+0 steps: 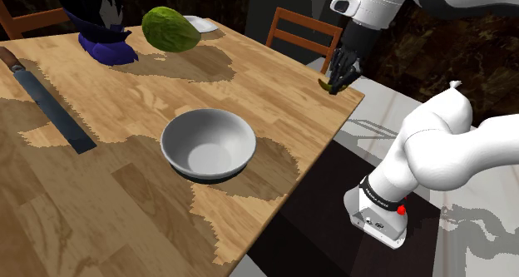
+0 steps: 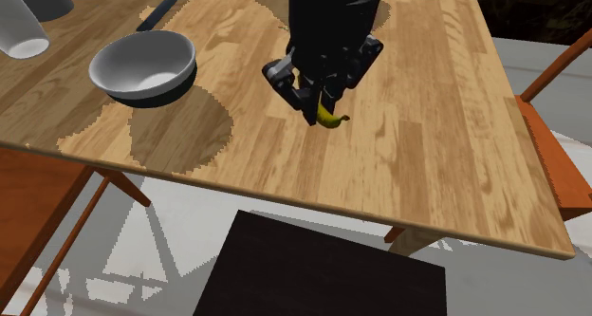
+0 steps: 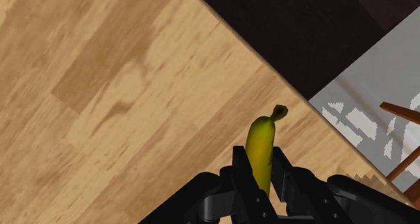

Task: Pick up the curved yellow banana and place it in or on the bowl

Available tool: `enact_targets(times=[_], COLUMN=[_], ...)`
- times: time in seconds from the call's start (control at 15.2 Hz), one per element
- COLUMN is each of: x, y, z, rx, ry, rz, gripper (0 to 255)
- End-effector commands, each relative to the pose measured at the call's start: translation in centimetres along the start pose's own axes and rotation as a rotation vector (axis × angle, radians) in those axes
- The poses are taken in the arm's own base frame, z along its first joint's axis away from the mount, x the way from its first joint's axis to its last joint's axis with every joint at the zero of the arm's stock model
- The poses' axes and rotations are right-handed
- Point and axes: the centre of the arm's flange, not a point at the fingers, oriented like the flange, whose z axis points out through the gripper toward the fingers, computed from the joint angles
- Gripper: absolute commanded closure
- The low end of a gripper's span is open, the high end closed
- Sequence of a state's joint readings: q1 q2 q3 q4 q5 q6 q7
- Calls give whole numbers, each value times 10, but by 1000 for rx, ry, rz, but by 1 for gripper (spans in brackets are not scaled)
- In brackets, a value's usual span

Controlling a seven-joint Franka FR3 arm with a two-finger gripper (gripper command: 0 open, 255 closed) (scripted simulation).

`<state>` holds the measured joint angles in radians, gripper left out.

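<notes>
I count one banana point(image 3: 261, 148), yellow-green with a dark stem, clamped between the two black fingers of the gripper point(image 1: 341, 74). The jaws are narrowed onto its sides and touch it. Its long axis runs straight out from between the fingertips, stem end leading, toward the edge of the table point(image 1: 100, 200) in the wrist view. It is at the table corner on the shoulder view's right, and I cannot tell whether it clears the wood. One pale bowl point(image 1: 208, 113) stands upright mid-table, well apart from the gripper. I also count one long knife point(image 1: 54, 109) and one green fruit point(image 1: 170, 30).
</notes>
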<state>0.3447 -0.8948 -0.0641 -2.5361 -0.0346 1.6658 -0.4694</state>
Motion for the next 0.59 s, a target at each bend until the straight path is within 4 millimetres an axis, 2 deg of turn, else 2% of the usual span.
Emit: enact_targets(times=[0.0,0.26,0.53], x=[0,0,45], y=[0,0,-27], z=[-12,-32,-29], rx=[0,0,0], ry=[0,0,0], rz=[0,0,0], gripper=[255,255,255])
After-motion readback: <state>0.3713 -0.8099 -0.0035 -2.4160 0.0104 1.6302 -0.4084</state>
